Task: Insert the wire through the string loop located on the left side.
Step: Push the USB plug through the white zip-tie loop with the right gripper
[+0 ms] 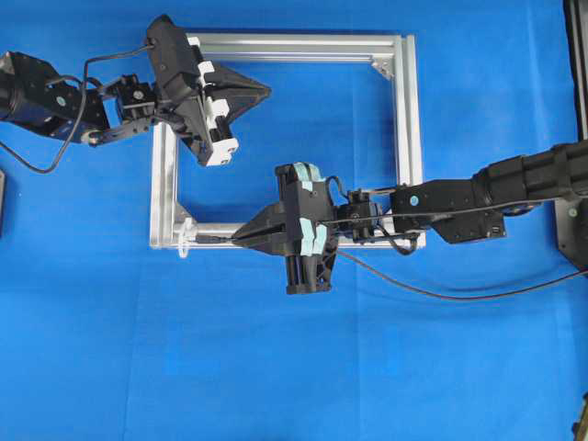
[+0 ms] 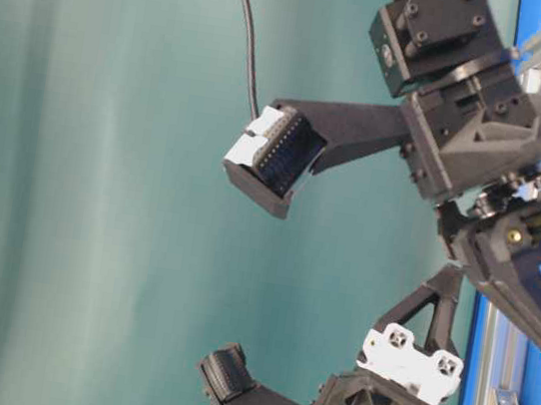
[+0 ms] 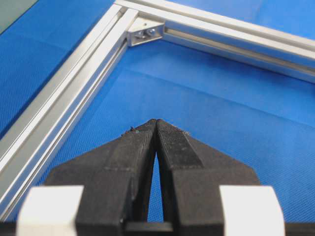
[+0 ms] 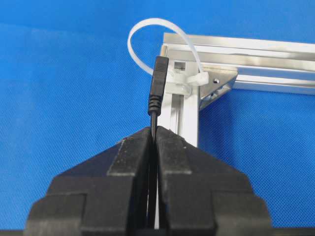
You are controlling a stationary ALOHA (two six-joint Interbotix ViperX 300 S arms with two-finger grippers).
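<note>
A square silver aluminium frame (image 1: 411, 119) lies flat on the blue cloth (image 1: 276, 367) that covers the bench, somewhat toward its far side. Triangular metal brackets (image 3: 146, 31) brace the frame's inner corners. A plain teal backdrop (image 2: 83, 176) stands behind the bench.

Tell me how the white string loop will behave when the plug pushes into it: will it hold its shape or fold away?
The string loop arches up unsupported, so it probably holds open. It is thin, so a rim hit would likely flex it aside. It is anchored on the frame corner, so it should not slide. The wire stands straight beyond the right gripper.
</note>
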